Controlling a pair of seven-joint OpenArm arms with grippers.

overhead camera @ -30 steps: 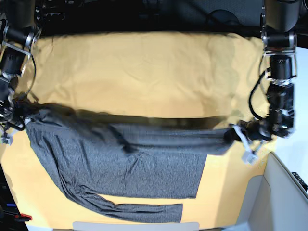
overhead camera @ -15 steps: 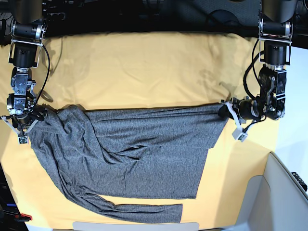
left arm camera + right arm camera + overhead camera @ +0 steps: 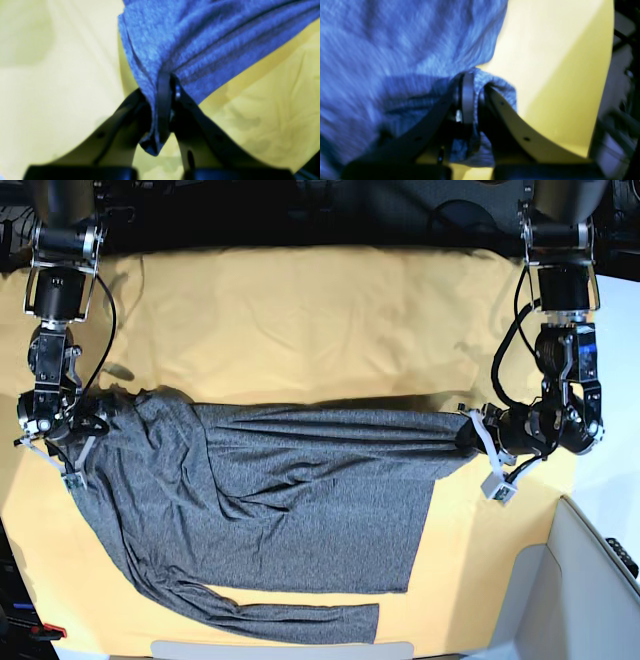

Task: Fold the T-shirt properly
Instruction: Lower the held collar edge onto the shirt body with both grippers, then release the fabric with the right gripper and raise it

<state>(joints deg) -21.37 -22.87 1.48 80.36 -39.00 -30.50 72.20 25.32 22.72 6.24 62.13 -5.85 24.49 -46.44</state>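
Two grippers are pinching the shirt (image 3: 270, 490) at opposite ends of its upper edge, stretching that edge in a line across the yellow-orange cloth (image 3: 300, 310). In the base view the left gripper (image 3: 468, 432) is clamping the bunched corner on the picture's right, and the right gripper (image 3: 82, 430) is clamping the shoulder end on the picture's left. Both wrist views are showing fabric wedged between clenched jaws: a thin gathered corner in the left gripper (image 3: 163, 100), a thicker wad in the right gripper (image 3: 472, 100).

The shirt is lying mostly flat on the cloth, body spread below the held edge, one sleeve (image 3: 290, 618) trailing along the near side. Folds are radiating from the left-gripper corner, so tension there is looking uneven.

Judgement: the step in hand is carrying the held edge over to lay a fold across the body. To do it well:
- both arms should be travelling at matched height and pace, keeping the edge taut but not overstretched;
- the edge should be landing parallel to the lower hem, not skewed;
- release only once the fabric is resting on the layer beneath.

Risk: the thin knit may be slipping from the smaller left-side pinch, or dragging the lower layer out of place.
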